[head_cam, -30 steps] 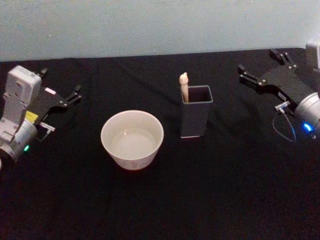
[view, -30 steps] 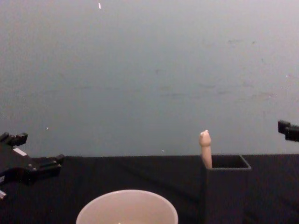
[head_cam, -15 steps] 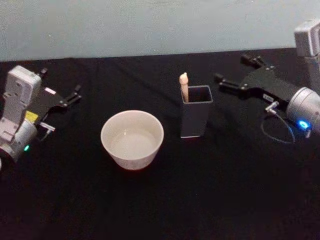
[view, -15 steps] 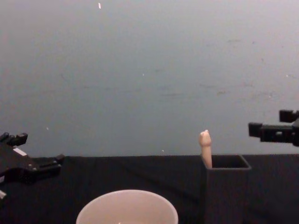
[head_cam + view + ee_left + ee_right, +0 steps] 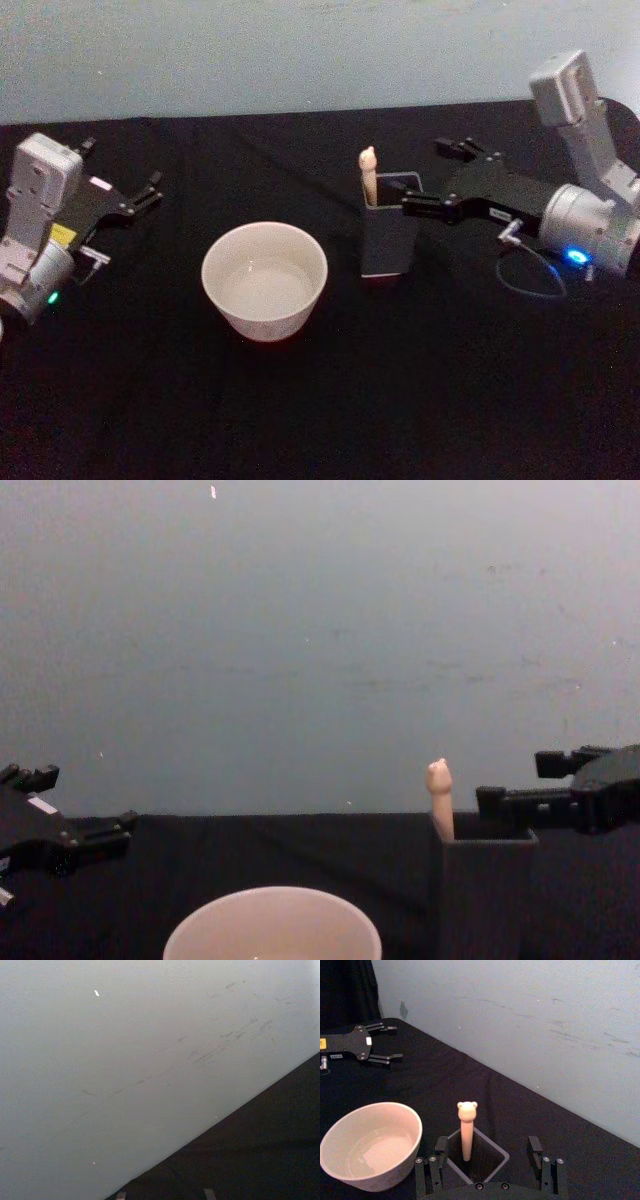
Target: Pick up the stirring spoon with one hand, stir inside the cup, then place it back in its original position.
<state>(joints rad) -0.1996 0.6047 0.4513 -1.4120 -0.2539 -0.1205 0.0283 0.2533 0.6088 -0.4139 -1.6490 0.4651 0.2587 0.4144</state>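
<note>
A black-clothed worktop [image 5: 450,380] runs back to a pale wall [image 5: 300,50]. Near its middle, the right gripper [image 5: 422,177], fingers spread wide, hangs just above the right side of the holder box [image 5: 385,250]. The stirring spoon [image 5: 368,172] stands in the box's far left corner, just ahead of the fingertips and untouched. The cup [image 5: 262,318] sits beside the box, toward the left edge, where the left gripper [image 5: 122,168] rests with its fingers apart.

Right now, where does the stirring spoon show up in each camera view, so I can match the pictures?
Head view: the stirring spoon stands in the holder box, centre, right of the cup.
Chest view: its knobbed handle pokes above the box's left corner, right of centre.
Right wrist view: its handle stands upright in the box, low centre.
Left wrist view: faces the wall and black table.
Shared landmark: the holder box.
</note>
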